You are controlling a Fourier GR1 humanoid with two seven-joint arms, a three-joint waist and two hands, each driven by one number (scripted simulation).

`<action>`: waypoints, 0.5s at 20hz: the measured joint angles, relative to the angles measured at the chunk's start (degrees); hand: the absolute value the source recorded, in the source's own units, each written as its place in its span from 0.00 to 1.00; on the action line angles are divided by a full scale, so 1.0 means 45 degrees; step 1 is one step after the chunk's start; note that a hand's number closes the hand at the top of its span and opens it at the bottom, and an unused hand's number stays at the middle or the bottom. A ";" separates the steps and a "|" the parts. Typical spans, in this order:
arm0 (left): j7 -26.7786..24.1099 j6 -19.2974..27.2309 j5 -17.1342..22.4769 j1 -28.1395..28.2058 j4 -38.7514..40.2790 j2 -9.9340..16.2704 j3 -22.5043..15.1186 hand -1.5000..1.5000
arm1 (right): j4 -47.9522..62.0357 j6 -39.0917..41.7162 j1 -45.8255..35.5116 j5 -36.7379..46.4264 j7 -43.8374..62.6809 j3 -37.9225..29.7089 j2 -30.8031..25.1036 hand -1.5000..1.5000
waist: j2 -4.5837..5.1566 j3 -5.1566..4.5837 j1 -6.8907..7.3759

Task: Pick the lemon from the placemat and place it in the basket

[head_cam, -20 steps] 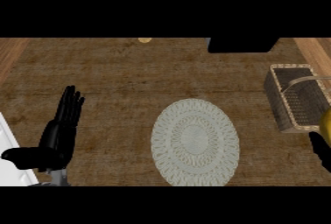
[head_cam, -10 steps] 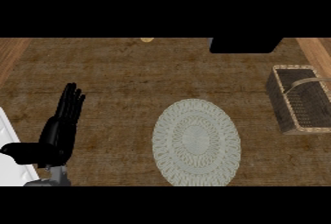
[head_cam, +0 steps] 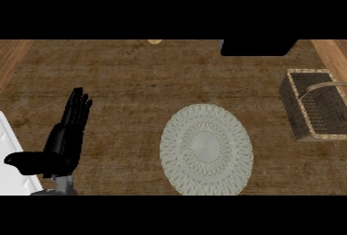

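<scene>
Placemat (head_cam: 206, 150) lay bare in the head view; no lemon showed on it or in the basket (head_cam: 316, 104) at far right. The left hand (head_cam: 62, 140) rested left, fingers straight. The right hand was out of sight.

A home kitchen or dining spot is showing here: a brown wood-grain counter (head_cam: 136, 92) is filling the frame, a pale round woven placemat (head_cam: 206, 149) is lying at lower centre, and a wicker basket (head_cam: 318, 131) with a handle is sitting at the right edge.
</scene>
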 measured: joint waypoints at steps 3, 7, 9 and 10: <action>0.0069 0.0055 -0.0156 -0.0182 0.0077 -0.0100 -0.0023 0.50 | 0.0918 -0.0437 -0.0102 0.0160 -0.0553 -0.0002 -0.0016 1.00 | -0.0001 -0.0002 0.0002; -0.0033 -0.0091 -0.0140 0.0112 -0.0063 -0.0118 0.0013 0.50 | 0.1657 -0.0763 -0.0113 0.0210 -0.0813 -0.0192 -0.0054 1.00 | 0.0000 0.0001 0.0013; 0.0030 -0.0111 -0.0140 -0.0083 0.0093 -0.0064 0.0155 0.50 | 0.1944 -0.0988 -0.0219 0.0207 -0.0635 -0.0341 -0.0004 1.00 | -0.0001 0.0000 0.0001; 0.0061 -0.0131 -0.0143 -0.0031 0.0025 -0.0063 0.0149 0.50 | 0.2538 -0.1162 -0.0485 0.0300 -0.0694 -0.0354 -0.0113 0.00 | 0.0002 -0.0003 0.0023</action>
